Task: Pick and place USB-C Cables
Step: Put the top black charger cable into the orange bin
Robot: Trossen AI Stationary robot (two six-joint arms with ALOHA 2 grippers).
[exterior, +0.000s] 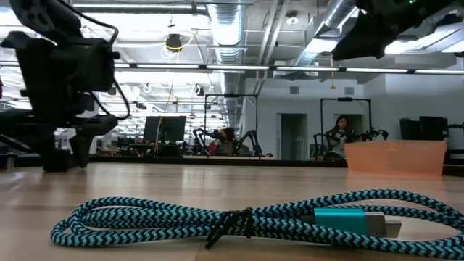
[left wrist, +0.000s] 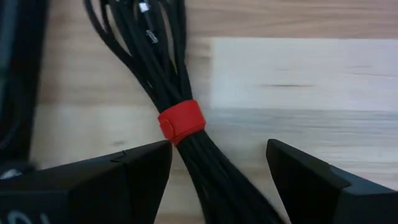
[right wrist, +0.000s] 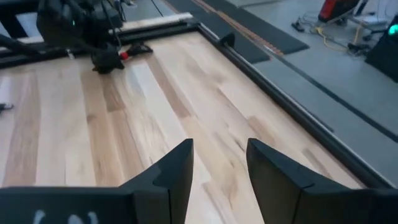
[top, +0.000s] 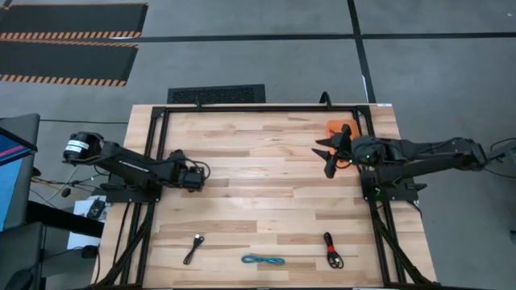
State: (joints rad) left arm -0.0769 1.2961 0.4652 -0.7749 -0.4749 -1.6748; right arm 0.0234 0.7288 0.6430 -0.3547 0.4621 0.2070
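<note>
Overhead view: 3 cables loose on the planks, 1 at the left gripper

On the pale striped wood table [top: 266, 185], 3 thin bundles lay along the near edge: a black-grey cable [top: 193, 248], a teal braided cable [top: 264, 260] and a dark cable [top: 331, 250]. A black cable with a red strap [left wrist: 181, 121] lay between the spread fingers of the left gripper [left wrist: 214, 177], ungrasped. The right gripper [top: 330, 153] hung open beside 1 flat orange tray [top: 339, 127].
</note>
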